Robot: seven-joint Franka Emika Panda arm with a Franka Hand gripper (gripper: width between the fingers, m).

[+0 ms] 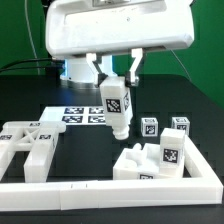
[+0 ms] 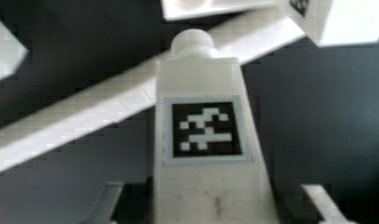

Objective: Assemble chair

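My gripper [image 1: 116,80] is shut on a white chair leg [image 1: 116,108] and holds it upright, rounded tip down, above the black table. The leg bears a black-and-white tag. In the wrist view the leg [image 2: 207,120] fills the middle between my fingers [image 2: 118,200]. A blocky white chair piece [image 1: 150,160] with a tag lies on the table just below and to the exterior view's right of the leg's tip. Two small tagged cubes stand behind it. Another white chair piece [image 1: 30,145] lies at the exterior view's left.
The long white L-shaped border rail [image 1: 100,190] runs along the front and up the exterior view's right side. The marker board [image 1: 72,113] lies flat behind the leg. The rail also crosses the wrist view [image 2: 79,115] under the leg.
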